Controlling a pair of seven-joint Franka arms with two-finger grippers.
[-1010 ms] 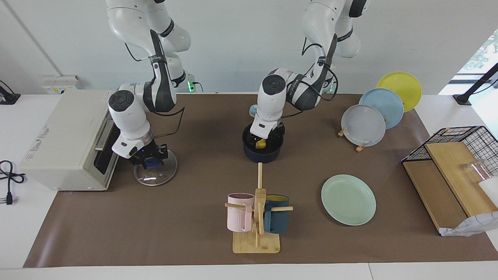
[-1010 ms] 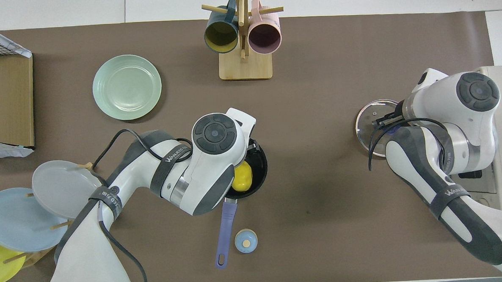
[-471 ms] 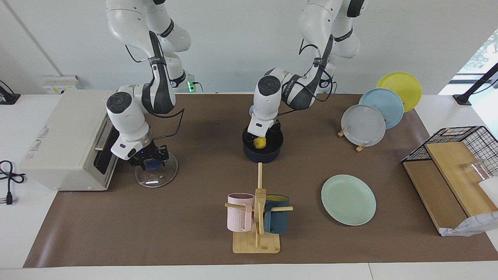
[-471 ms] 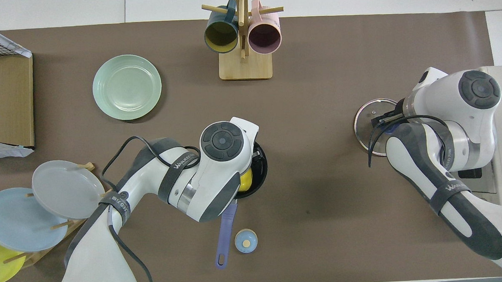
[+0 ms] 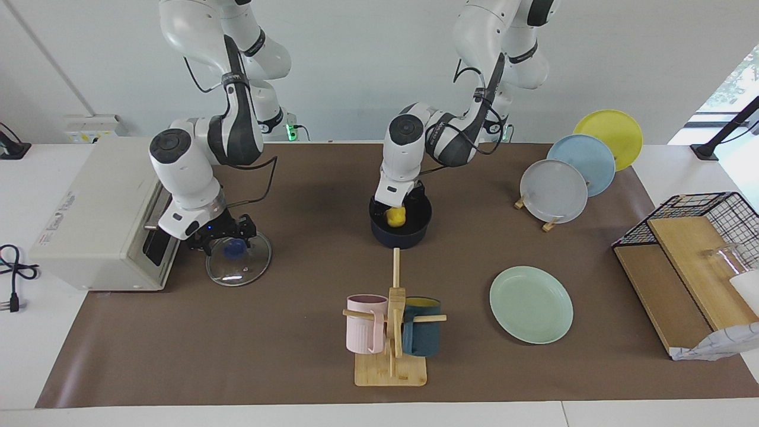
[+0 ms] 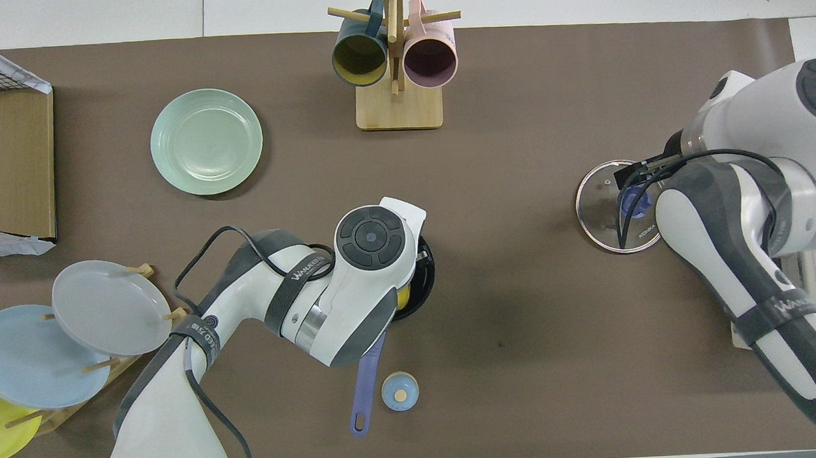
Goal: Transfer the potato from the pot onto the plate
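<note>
The potato (image 5: 395,216) sits in the pot (image 5: 401,225), left gripper (image 5: 396,207) down on it, grip unclear. The plate (image 5: 531,304), at the pot's four o'clock in the facing view, waits bare. Right gripper (image 5: 224,238) hangs open over the lid (image 5: 238,258).

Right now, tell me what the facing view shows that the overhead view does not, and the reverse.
Facing view only: the white oven's front. Overhead view only: the pot's long blue handle toward the robots, a small blue cap beside it, and the mugs' insides. Both: the left gripper at the potato in the pot, the right gripper over the glass lid's blue knob, the empty mint-green plate, the mug rack, three plates on a stand, and the wire basket.
</note>
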